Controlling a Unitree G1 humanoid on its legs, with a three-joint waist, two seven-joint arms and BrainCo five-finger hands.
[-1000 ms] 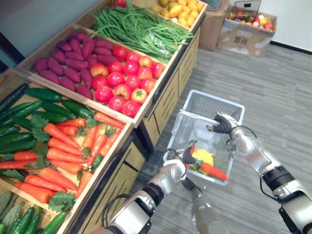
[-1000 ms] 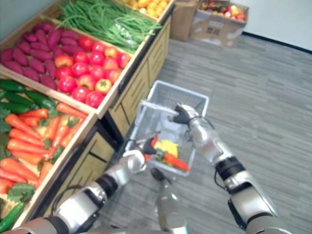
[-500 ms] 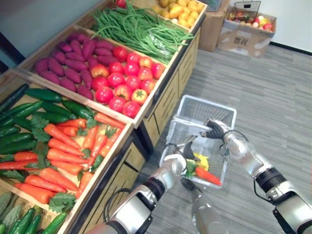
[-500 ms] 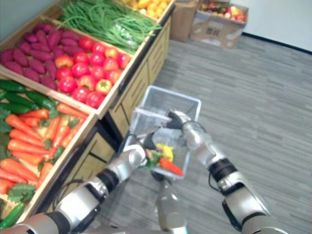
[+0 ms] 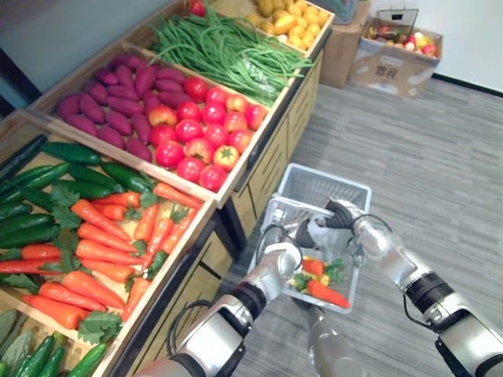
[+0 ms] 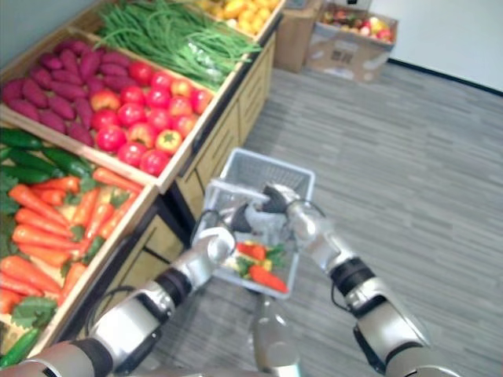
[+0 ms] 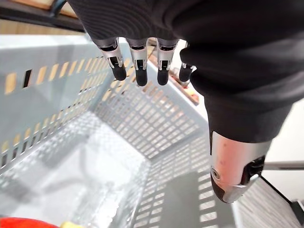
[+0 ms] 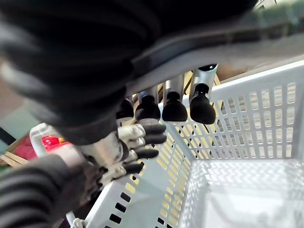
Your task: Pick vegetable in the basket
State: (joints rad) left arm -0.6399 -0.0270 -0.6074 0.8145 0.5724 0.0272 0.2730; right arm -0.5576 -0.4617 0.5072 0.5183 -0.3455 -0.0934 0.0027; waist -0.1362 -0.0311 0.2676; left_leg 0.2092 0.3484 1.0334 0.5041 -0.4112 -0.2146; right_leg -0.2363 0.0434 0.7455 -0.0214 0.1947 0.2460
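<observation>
Currently, green-topped orange carrots (image 5: 324, 294) lie in the white slatted plastic basket (image 5: 322, 184) gripped by the curled right hand (image 5: 342, 214), left hand (image 5: 302, 232) straight-fingered, empty.

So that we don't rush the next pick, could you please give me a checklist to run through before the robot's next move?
1. Right hand grips the basket handle: ok, fingers curled round it.
2. Left hand free: ok, fingers relaxed over the basket, holding nothing.
3. Picked vegetables contained: ok, carrots lie inside at the robot's end.
4. Room for more: ok, the far part of the basket floor is bare.
5. Basket hanging level: cannot tell.
6. Next vegetable reachable: probably ok, stall carrots lie uncovered to the robot's left.
</observation>
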